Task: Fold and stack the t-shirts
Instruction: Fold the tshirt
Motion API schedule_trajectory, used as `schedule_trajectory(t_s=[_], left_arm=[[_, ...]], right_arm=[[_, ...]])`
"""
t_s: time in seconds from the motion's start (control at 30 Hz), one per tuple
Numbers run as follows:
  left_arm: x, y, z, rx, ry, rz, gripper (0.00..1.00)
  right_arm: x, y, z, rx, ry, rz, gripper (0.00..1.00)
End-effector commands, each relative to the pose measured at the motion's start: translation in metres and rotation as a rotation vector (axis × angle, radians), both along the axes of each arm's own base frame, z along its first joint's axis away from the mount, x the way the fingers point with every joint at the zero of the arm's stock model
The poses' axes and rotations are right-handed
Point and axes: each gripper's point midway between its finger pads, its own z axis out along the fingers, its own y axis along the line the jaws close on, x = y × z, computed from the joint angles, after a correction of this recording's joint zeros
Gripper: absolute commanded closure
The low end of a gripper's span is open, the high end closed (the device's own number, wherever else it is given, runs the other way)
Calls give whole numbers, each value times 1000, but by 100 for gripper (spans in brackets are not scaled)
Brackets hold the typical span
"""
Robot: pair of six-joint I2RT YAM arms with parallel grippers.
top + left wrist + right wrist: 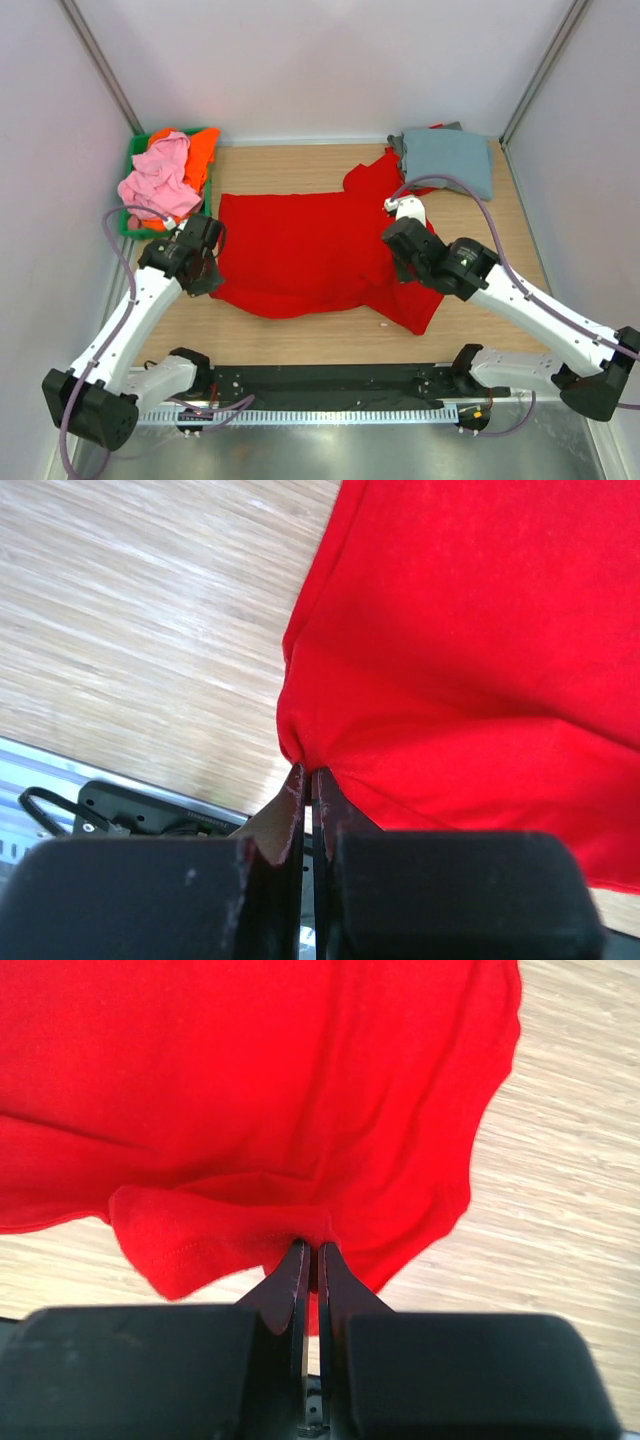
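Note:
A bright red t-shirt [300, 250] lies spread across the middle of the wooden table. My left gripper [208, 262] is shut on its left edge [300, 750], lifting it a little. My right gripper [405, 258] is shut on a fold of red cloth [300, 1222] at the shirt's right side. A folded grey-blue t-shirt [450, 160] lies at the back right. A pink t-shirt [160, 180] and an orange t-shirt [203, 152] are heaped in the bin at the back left.
The green plastic bin [134, 150] stands at the back left against the wall. White walls enclose the table on three sides. Bare wood [300, 160] shows behind the red shirt and along the front edge [300, 340].

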Motion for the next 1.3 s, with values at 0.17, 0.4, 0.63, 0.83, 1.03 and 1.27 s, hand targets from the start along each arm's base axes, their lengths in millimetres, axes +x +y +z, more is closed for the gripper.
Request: schedule_trajectory(t_s=[0.17, 0.4, 0.63, 0.83, 1.03, 1.27], left_arm=[[31, -4, -8, -115, 49, -65, 100], [56, 1, -21, -99, 95, -69, 100], [79, 4, -33, -92, 118, -59, 100], [94, 4, -44, -80, 147, -52, 100], [102, 8, -58, -53, 183, -44, 100], [104, 13, -70, -28, 215, -36, 99]], right_arm=[[44, 14, -20, 94, 73, 30, 99], [80, -3, -37, 66, 116, -33, 99], [112, -16, -36, 68, 104, -82, 99], [131, -16, -40, 51, 117, -84, 99], [144, -21, -50, 15, 129, -102, 99], [155, -31, -60, -27, 139, -141, 96]])
